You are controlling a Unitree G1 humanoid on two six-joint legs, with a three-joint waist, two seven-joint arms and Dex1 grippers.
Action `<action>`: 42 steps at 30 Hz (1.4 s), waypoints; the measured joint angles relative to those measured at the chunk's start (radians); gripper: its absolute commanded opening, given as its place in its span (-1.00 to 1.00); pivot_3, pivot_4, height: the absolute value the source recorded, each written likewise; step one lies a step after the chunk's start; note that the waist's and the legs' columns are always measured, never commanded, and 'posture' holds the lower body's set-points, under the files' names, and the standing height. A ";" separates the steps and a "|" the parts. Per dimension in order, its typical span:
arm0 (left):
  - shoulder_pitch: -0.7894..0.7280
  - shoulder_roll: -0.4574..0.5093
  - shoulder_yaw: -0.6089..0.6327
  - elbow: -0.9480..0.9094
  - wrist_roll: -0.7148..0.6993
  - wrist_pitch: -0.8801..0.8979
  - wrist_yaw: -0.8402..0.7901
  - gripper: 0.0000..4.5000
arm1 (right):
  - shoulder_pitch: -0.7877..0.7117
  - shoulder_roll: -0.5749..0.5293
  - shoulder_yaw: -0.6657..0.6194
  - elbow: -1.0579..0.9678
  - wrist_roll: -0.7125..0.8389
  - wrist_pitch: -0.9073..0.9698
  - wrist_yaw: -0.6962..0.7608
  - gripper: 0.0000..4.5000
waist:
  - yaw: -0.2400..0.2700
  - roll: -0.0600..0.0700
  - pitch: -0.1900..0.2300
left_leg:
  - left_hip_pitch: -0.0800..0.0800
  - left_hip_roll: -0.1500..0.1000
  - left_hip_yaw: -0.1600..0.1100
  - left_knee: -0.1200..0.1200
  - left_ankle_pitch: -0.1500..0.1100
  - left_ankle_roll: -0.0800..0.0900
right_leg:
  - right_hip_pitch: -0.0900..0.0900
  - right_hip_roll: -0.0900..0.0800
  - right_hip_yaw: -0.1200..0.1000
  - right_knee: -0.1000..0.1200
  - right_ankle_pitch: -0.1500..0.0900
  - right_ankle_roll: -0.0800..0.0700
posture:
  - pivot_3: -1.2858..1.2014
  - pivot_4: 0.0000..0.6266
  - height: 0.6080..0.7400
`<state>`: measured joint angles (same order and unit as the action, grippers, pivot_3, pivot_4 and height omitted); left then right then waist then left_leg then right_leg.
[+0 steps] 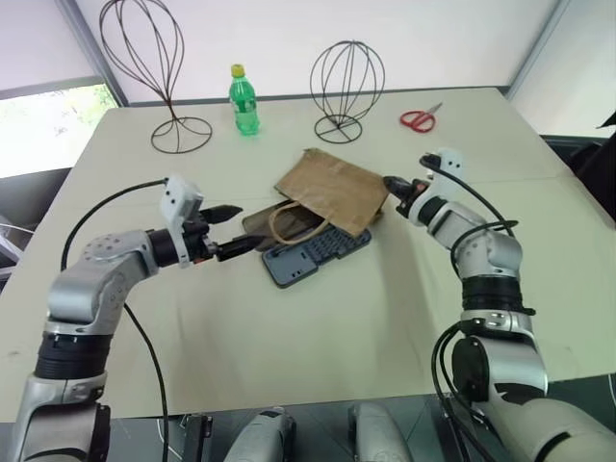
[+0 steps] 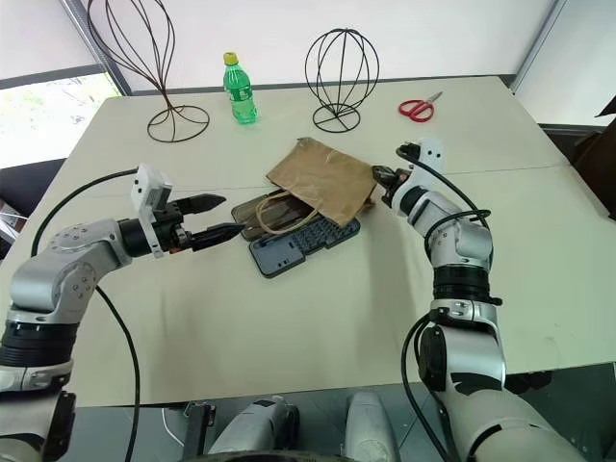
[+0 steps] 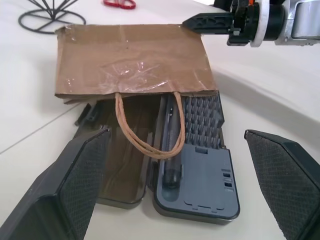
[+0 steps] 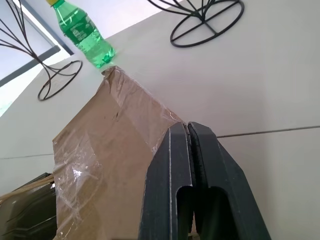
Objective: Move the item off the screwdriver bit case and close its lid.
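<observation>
A brown paper bag (image 1: 332, 192) lies flat across the far part of the open screwdriver bit case (image 1: 313, 258) at the table's middle. Its rope handles (image 3: 145, 142) drape over the case. The dark base with its rows of bits (image 3: 202, 117) sticks out toward me, and the clear lid (image 3: 122, 180) lies open flat on the left. My left gripper (image 1: 245, 228) stands open just left of the case, level with the lid, its fingers (image 3: 65, 190) wide apart. My right gripper (image 1: 390, 183) is shut on the bag's right corner (image 4: 165, 117).
A green bottle (image 1: 243, 99) stands at the back, between two wire stands (image 1: 154, 67) (image 1: 346, 82). Red scissors (image 1: 419, 118) lie at the back right. Bare tabletop (image 1: 318, 337) stretches from the case to the front edge.
</observation>
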<state>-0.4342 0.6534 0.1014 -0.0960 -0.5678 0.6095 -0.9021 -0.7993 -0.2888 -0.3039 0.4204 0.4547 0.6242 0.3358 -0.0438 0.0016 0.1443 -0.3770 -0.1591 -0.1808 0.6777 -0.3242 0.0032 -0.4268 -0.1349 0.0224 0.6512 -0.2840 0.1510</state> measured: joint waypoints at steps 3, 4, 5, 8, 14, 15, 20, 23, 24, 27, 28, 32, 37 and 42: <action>0.000 -0.008 0.000 0.012 0.011 -0.010 0.005 1.00 | -0.009 -0.009 -0.019 0.000 0.000 -0.049 -0.010 -0.98 | -0.001 0.000 0.000 | 0.000 0.000 0.000 0.000 0.000 0.000 | 0.000 0.000 0.000 0.000 0.000 0.000 | 0.03 -0.52 1.00; 0.000 -0.009 0.000 0.015 0.012 -0.010 0.006 1.00 | -0.015 -0.016 -0.024 0.000 0.000 -0.069 -0.016 -0.98 | -0.001 0.000 0.000 | 0.000 0.000 0.000 0.000 0.000 0.000 | 0.000 0.000 0.000 0.000 0.000 0.000 | 0.03 -0.52 1.00; 0.001 -0.010 0.000 0.015 0.013 -0.011 0.007 1.00 | -0.023 -0.024 -0.033 0.000 0.000 -0.085 -0.019 -0.98 | 0.000 0.000 0.000 | 0.000 0.000 0.000 0.000 0.000 0.000 | 0.000 0.000 0.000 0.000 0.000 0.000 | 0.03 -0.52 1.00; 0.006 -0.014 0.000 0.015 0.015 -0.014 0.008 1.00 | -0.044 -0.061 -0.062 -0.024 0.002 -0.132 -0.028 -0.98 | 0.001 0.000 0.000 | 0.000 0.000 0.000 0.000 0.000 0.000 | 0.000 0.000 0.000 0.000 0.000 0.000 | 0.03 -0.52 1.00; 0.011 -0.025 -0.001 0.015 0.016 -0.018 0.010 1.00 | 0.002 -0.147 -0.153 -0.153 0.032 -0.137 -0.086 -0.98 | 0.004 0.000 0.000 | 0.000 0.000 0.000 0.000 0.000 0.000 | 0.000 0.000 0.000 0.000 0.000 0.000 | 0.03 -0.52 1.00; 0.013 -0.025 -0.001 0.015 0.017 -0.020 0.010 1.00 | 0.028 -0.171 -0.169 -0.168 0.032 -0.136 -0.096 -0.98 | 0.005 0.000 0.000 | 0.000 0.000 0.000 0.001 0.000 0.000 | 0.000 0.000 0.000 0.000 0.000 0.000 | 0.03 -0.52 1.00; 0.019 -0.028 -0.007 0.029 0.034 -0.034 0.008 1.00 | 0.150 -0.239 -0.244 -0.180 0.030 -0.136 -0.134 -0.98 | 0.004 0.000 0.000 | 0.000 0.000 0.002 0.001 0.000 0.000 | 0.000 -0.001 0.000 0.001 0.000 0.000 | 0.03 -0.52 1.00; 0.010 -0.039 -0.018 0.054 0.041 -0.040 0.001 1.00 | 0.176 -0.245 -0.279 -0.169 0.029 -0.147 -0.159 -0.98 | 0.000 0.000 0.000 | 0.000 0.000 0.003 0.001 0.000 0.000 | 0.000 -0.001 0.001 0.001 0.000 0.000 | 0.03 -0.52 1.00; 0.002 -0.044 -0.026 0.060 0.046 -0.045 -0.004 1.00 | 0.186 -0.253 -0.279 -0.164 0.019 -0.155 -0.164 -0.98 | 0.001 0.000 0.000 | 0.000 0.000 0.003 0.001 0.000 0.000 | 0.000 -0.001 0.001 0.001 0.000 0.000 | 0.03 -0.52 1.00; -0.012 -0.049 -0.041 0.070 0.055 -0.052 -0.013 1.00 | 0.218 -0.270 -0.246 -0.158 -0.027 -0.177 -0.170 -0.87 | 0.001 0.000 0.000 | 0.000 0.000 0.003 0.001 0.000 0.000 | 0.000 -0.001 0.001 0.002 0.000 0.000 | 0.03 -0.52 1.00; -0.013 -0.050 -0.042 0.077 0.057 -0.054 -0.015 1.00 | 0.226 -0.271 -0.232 -0.158 -0.043 -0.181 -0.171 -0.74 | 0.001 0.000 0.000 | 0.000 0.000 0.004 0.001 0.000 0.000 | 0.000 -0.001 0.001 0.002 0.000 0.000 | 0.03 -0.52 1.00; -0.013 -0.059 -0.049 0.087 0.063 -0.056 -0.020 1.00 | 0.243 -0.270 -0.213 -0.156 -0.062 -0.187 -0.174 0.02 | 0.002 0.000 0.000 | 0.000 0.000 0.004 0.002 0.000 0.000 | 0.000 -0.001 0.001 0.002 0.000 0.000 | 0.03 -0.52 1.00; -0.013 -0.059 -0.048 0.087 0.073 -0.071 -0.023 1.00 | 0.255 -0.284 -0.213 -0.151 -0.096 -0.195 -0.203 0.93 | 0.008 0.000 0.000 | 0.000 0.000 0.004 0.002 0.000 0.000 | 0.000 -0.001 0.001 0.002 0.000 0.000 | 0.03 -0.52 1.00; -0.013 -0.059 -0.048 0.098 0.077 -0.075 -0.022 1.00 | 0.290 -0.332 -0.221 -0.166 -0.134 -0.218 -0.223 0.93 | 0.009 0.000 0.000 | 0.000 0.000 0.004 0.002 0.000 0.000 | 0.000 -0.001 0.002 0.002 0.000 0.000 | 0.03 -0.52 1.00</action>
<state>-0.4473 0.5941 0.0537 0.0016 -0.4910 0.5349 -0.9244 -0.5094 -0.6211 -0.5247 0.2543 0.3209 0.4065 0.1131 -0.0346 0.0018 0.1441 -0.3769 -0.1593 -0.1767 0.6801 -0.3242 0.0034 -0.4270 -0.1356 0.0240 0.6532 -0.2840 0.1511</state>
